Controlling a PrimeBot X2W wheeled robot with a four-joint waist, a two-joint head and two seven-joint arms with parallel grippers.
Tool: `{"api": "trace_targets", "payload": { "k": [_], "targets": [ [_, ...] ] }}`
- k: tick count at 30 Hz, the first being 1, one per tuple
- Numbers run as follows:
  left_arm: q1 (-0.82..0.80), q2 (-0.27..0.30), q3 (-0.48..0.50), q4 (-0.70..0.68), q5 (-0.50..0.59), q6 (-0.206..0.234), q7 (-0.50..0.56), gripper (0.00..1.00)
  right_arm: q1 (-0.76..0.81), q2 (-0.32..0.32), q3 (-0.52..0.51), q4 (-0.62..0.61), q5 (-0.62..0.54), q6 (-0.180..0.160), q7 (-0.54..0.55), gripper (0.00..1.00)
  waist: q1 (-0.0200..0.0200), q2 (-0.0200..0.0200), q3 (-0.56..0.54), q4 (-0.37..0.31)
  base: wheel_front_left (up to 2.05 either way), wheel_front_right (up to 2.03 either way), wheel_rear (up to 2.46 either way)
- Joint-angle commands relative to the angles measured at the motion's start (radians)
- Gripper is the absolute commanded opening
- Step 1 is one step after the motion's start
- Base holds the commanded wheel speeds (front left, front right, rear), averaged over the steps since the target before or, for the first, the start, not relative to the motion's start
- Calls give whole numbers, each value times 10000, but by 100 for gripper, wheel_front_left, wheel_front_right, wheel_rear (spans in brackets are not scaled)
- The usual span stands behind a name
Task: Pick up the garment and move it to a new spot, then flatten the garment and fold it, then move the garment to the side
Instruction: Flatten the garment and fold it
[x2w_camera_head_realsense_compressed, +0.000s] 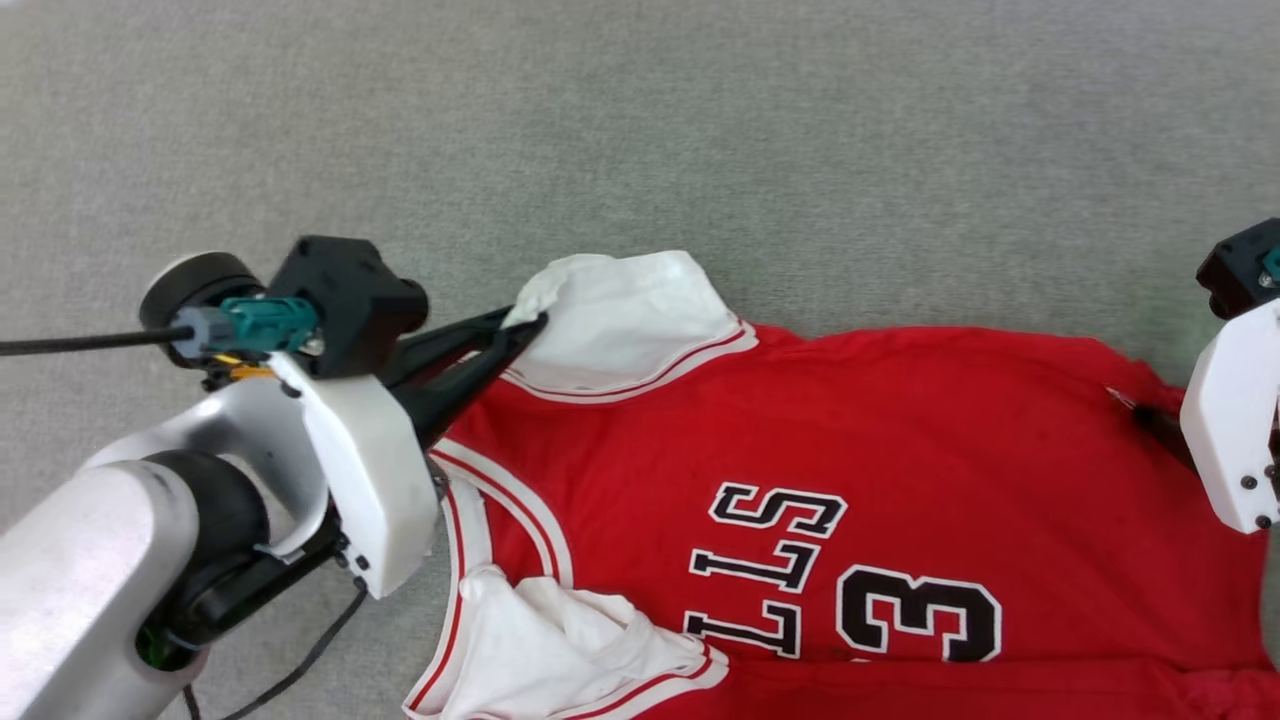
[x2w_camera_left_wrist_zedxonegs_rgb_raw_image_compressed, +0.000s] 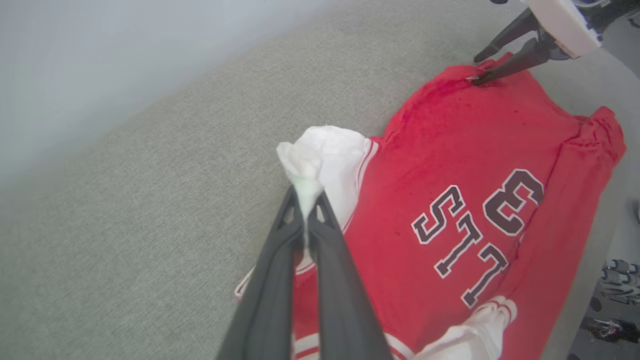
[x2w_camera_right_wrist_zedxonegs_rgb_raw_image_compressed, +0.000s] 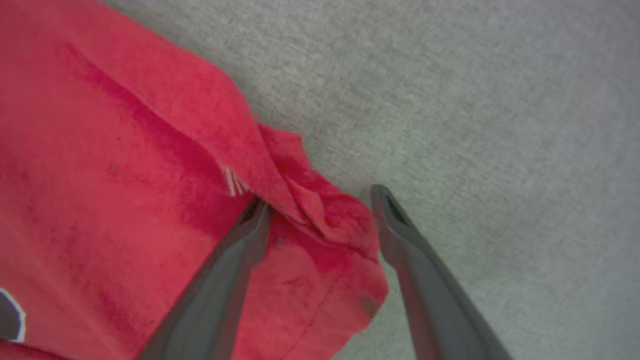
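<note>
- The garment (x2w_camera_head_realsense_compressed: 900, 430) is a red jersey shirt with short white sleeves. It has red and white stripes along the trim.
- It has black letters with white edges and a big number 3 (x2w_camera_head_realsense_compressed: 920, 612).
- The shirt lies spread out, letters up, on a grey cloth surface (x2w_camera_head_realsense_compressed: 700, 120). It has a few wrinkles.
- One white sleeve (x2w_camera_head_realsense_compressed: 560, 640) at the bottom of the head view is crumpled.
- The left gripper (x2w_camera_left_wrist_zedxonegs_rgb_raw_image_compressed: 306, 195) has its jaws pinched tight on the tip of the other white sleeve (x2w_camera_head_realsense_compressed: 630, 320). A bit of white cloth pokes out past the fingers.
- The right gripper (x2w_camera_right_wrist_zedxonegs_rgb_raw_image_compressed: 320, 200) is at a red corner of the shirt, far from the sleeves. Its jaws are wide apart.
- A bunched-up red fold sits between its two fingers. One finger lies on the red cloth. The other is over the grey surface, just beside the shirt's edge. The jaws are not squeezing the cloth.
</note>
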Motion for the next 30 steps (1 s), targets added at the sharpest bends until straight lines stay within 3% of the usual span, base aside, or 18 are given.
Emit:
{"api": "trace_targets", "payload": {
  "k": [1,9,10,11,22,30],
  "targets": [
    [-183,-114,-77,-74,86,-37,-116,0,-202,-8,107,241,-49,-4,3,100,0,0,237,240,0,0,0],
    [-321,-259,-355,45,289,-89,-510,0,-64,87,857,1314,-180,-7,-102,100,0,0,558,502,0,0,0],
    [-316,-246,-366,86,291,-93,-555,0,-58,95,906,1415,-170,-7,-138,38,0,0,578,508,0,0,0],
    [-306,-242,-378,130,290,-97,-585,0,-57,125,877,1531,-171,-10,-176,0,0,0,590,514,0,0,0],
    [108,-166,-204,991,263,82,-1175,0,-419,293,178,1412,245,-9,-1443,0,0,0,-321,219,0,0,0],
    [791,32,-70,1062,54,403,-1439,0,336,440,-681,1052,482,-9,-2214,0,0,0,-1338,4,0,0,0]
  ]
}}
